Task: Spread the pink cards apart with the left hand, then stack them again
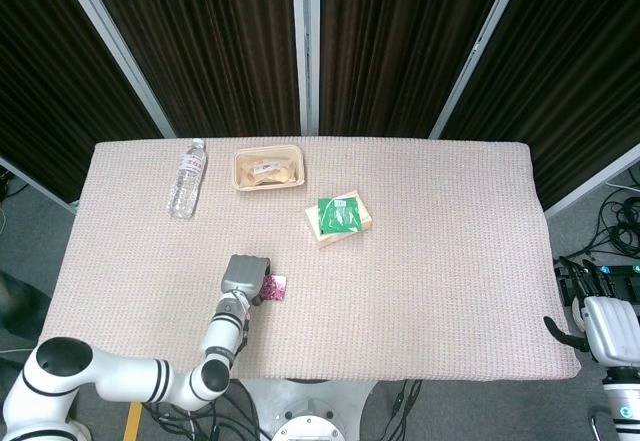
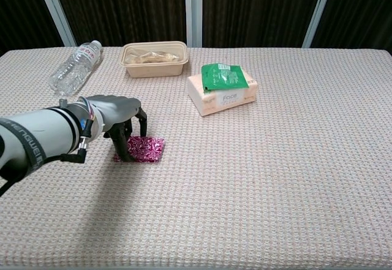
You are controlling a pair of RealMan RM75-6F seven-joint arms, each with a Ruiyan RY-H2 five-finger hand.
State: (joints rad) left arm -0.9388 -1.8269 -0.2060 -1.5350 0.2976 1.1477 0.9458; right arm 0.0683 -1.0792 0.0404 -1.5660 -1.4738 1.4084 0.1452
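Observation:
The pink cards (image 2: 146,148) lie on the table as a small patterned patch, seen as the pink cards (image 1: 273,287) in the head view. My left hand (image 2: 117,114) arches over their left part with its fingertips (image 2: 125,153) pressed down on them; in the head view the left hand (image 1: 246,276) covers their left edge. How many cards there are cannot be told. My right hand (image 1: 603,329) hangs off the table's right end, its fingers spread open.
A water bottle (image 2: 75,67) lies at the back left. A tan food tray (image 2: 154,59) stands behind the cards. A pink box with a green packet (image 2: 222,88) on top sits at centre right. The woven tablecloth (image 2: 275,178) covers the table.

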